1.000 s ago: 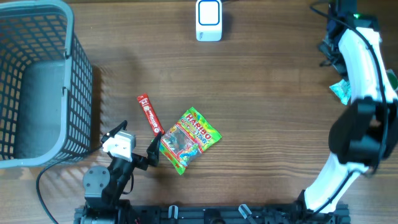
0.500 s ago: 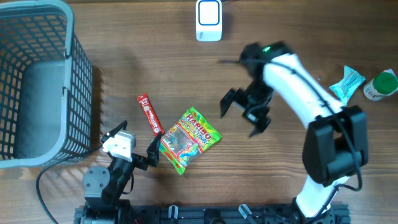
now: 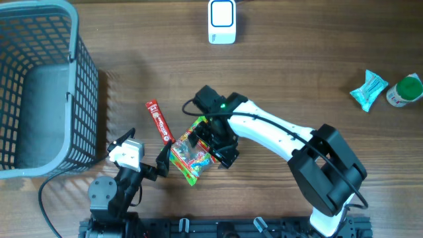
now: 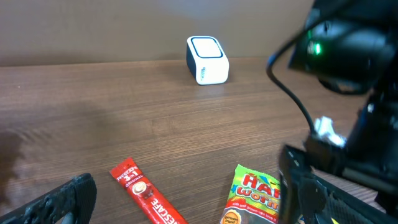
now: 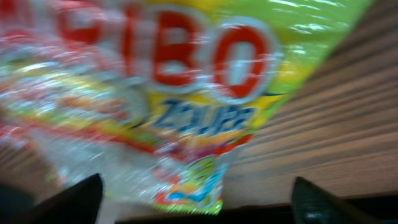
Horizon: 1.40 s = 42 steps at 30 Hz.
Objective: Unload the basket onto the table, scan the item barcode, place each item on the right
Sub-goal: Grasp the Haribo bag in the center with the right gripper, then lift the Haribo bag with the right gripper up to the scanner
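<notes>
Swung in from the far right edge, the right arm (image 3: 277, 132) now reaches across the middle of the brown, wood-grained tabletop (image 3: 297, 66), with its claw down over the candy bag (image 3: 192, 162). At the far left stands a grey plastic basket (image 3: 73, 86) with square-mesh walls and a rounded rim. The candy bag lies near the middle of the tabletop: a flat, glossy, crinkled pouch in green and yellow with red lettering. At the far edge sits the scanner (image 3: 222, 21), a small white box with rounded corners. Left of the bag lies a slim red sachet (image 3: 158, 121), and at the far right a crumpled teal packet (image 3: 368, 89) lies against a green-capped bottle (image 3: 406, 89).

The right claw (image 5: 199, 205) is spread wide, its fingers standing off either side of the bag, close above it and not clamped on it. The left claw (image 3: 147, 151) is fully spread and empty, raised high beside the bag's left edge.
</notes>
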Tool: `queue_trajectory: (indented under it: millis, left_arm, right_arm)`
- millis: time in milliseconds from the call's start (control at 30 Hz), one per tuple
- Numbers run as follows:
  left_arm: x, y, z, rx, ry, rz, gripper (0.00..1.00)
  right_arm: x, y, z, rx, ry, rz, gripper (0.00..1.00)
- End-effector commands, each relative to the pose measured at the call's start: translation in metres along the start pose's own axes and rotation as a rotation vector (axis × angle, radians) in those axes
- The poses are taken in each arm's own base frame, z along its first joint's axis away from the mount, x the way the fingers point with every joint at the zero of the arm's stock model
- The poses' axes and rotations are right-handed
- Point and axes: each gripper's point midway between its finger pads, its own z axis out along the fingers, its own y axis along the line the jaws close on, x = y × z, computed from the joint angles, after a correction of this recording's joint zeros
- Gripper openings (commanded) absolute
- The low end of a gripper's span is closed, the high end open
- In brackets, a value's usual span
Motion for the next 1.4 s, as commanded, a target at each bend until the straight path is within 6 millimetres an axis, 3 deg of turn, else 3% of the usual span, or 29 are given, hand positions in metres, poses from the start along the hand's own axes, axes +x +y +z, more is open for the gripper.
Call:
queue_trajectory:
  millis: [0, 167, 300, 333, 367, 400, 500, 600, 667, 733, 833, 867, 933, 1000, 1067, 1200, 1367]
  left_arm:
    - [0.001, 0.001, 0.0, -0.006, -0.001, -0.009, 1.0]
    - [0.001, 0.001, 0.0, -0.006, -0.001, -0.009, 1.0]
    - [0.001, 0.001, 0.0, -0.006, -0.001, -0.009, 1.0]
    - [0.001, 0.001, 0.0, -0.006, -0.001, -0.009, 1.0]
    - [0.001, 0.001, 0.0, -0.006, -0.001, -0.009, 1.0]
    - [0.001, 0.001, 0.0, -0.006, -0.001, -0.009, 1.0]
    - [0.001, 0.001, 0.0, -0.006, -0.001, -0.009, 1.0]
    - [0.001, 0.001, 0.0, -0.006, -0.001, -0.009, 1.0]
    - [0.001, 0.001, 0.0, -0.006, -0.001, -0.009, 1.0]
    - [0.001, 0.001, 0.0, -0.006, -0.001, -0.009, 1.0]
    - [0.001, 0.001, 0.0, -0.006, -0.001, -0.009, 1.0]
    - [0.001, 0.001, 0.0, -0.006, -0.001, -0.009, 1.0]
    - [0.001, 0.001, 0.0, -0.006, -0.001, -0.009, 1.0]
    - [0.001, 0.001, 0.0, -0.006, -0.001, -0.009, 1.0]
    - [0.001, 0.001, 0.0, -0.006, -0.001, -0.009, 1.0]
    - [0.001, 0.001, 0.0, -0.006, -0.001, -0.009, 1.0]
    - [0.001, 0.001, 0.0, -0.006, -0.001, -0.009, 1.0]
  right_arm:
    - [-0.006, -0.022, 0.015, 0.065, -0.014, 0.115, 0.92]
    - [-0.021, -0.016, 0.029, 0.005, -0.082, 0.091, 0.89]
    - [-0.026, -0.032, 0.048, 0.01, -0.099, 0.172, 0.54]
    - [-0.027, -0.037, 0.054, 0.009, -0.106, 0.183, 0.41]
    - [-0.03, -0.04, 0.057, 0.004, -0.116, 0.18, 0.16]
    - [-0.036, -0.043, 0.059, 0.005, -0.143, 0.176, 0.04]
    - [-0.048, -0.051, 0.058, 0.029, -0.214, 0.166, 0.04]
    - [-0.044, -0.028, 0.036, -0.056, -0.142, 0.084, 0.04]
    - [-0.042, -0.012, 0.001, -0.142, -0.106, 0.039, 0.04]
    - [-0.04, -0.017, -0.038, -0.179, -0.077, 0.125, 0.04]
    - [-0.02, -0.017, -0.093, -0.321, 0.073, 0.181, 0.04]
    - [-0.005, -0.012, -0.115, -0.398, 0.17, 0.173, 0.04]
    - [0.01, -0.013, -0.135, -0.433, 0.284, 0.294, 0.04]
    - [0.029, -0.023, -0.14, -0.355, 0.43, 0.542, 0.04]
    - [0.032, -0.026, -0.138, -0.303, 0.478, 0.701, 0.04]
    - [0.021, -0.03, -0.13, -0.286, 0.419, 0.762, 0.04]
    - [0.022, -0.037, -0.128, -0.255, 0.422, 0.795, 0.05]
